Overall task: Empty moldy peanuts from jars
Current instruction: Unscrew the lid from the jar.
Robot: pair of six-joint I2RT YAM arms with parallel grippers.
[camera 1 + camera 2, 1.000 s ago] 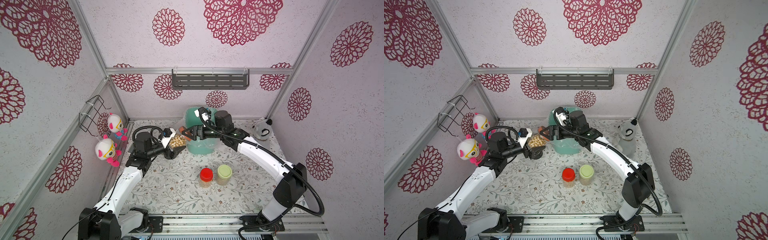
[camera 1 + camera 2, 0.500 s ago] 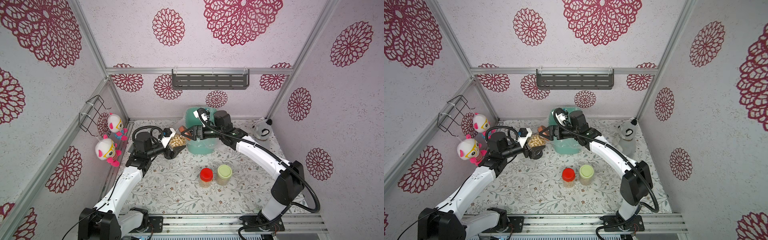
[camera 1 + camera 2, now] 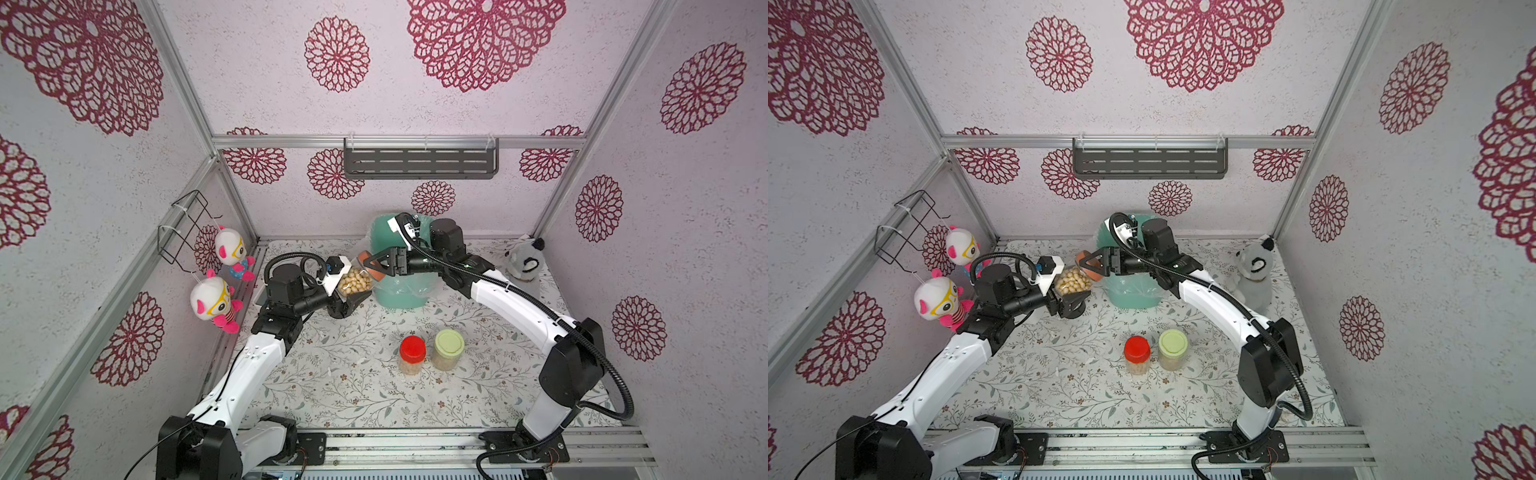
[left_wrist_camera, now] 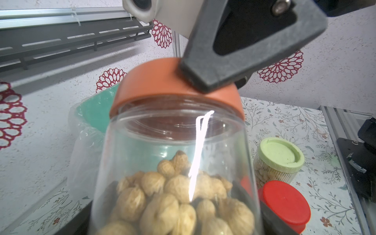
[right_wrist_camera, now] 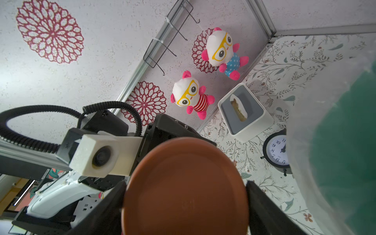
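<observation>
My left gripper (image 3: 351, 287) (image 3: 1073, 286) is shut on a clear jar (image 3: 355, 282) (image 4: 173, 162), held tilted above the table beside the teal bin (image 3: 399, 293) (image 3: 1129, 293). Tan peanuts (image 4: 173, 199) fill its lower part. Its brown-orange lid (image 4: 162, 85) (image 5: 185, 187) sits on the neck. My right gripper (image 3: 372, 269) (image 3: 1089, 267) (image 5: 185, 203) is shut on this lid, with one dark finger (image 5: 109, 203) against each side. Two more jars stand upright mid-table, one with a red lid (image 3: 412, 351) (image 3: 1137, 351) and one with a pale green lid (image 3: 449, 345) (image 3: 1172, 345), both holding peanuts.
The bin is lined with clear plastic. A grey plush (image 3: 523, 264) sits at the back right. Two plush dolls (image 3: 214, 299) hang on the left wall by a wire rack (image 3: 187, 224). A white box (image 5: 244, 109) and a clock (image 5: 276, 152) stand at the back left.
The right gripper's fingers have drawn in against the brown-orange lid. The left arm and its jar have stayed in place.
</observation>
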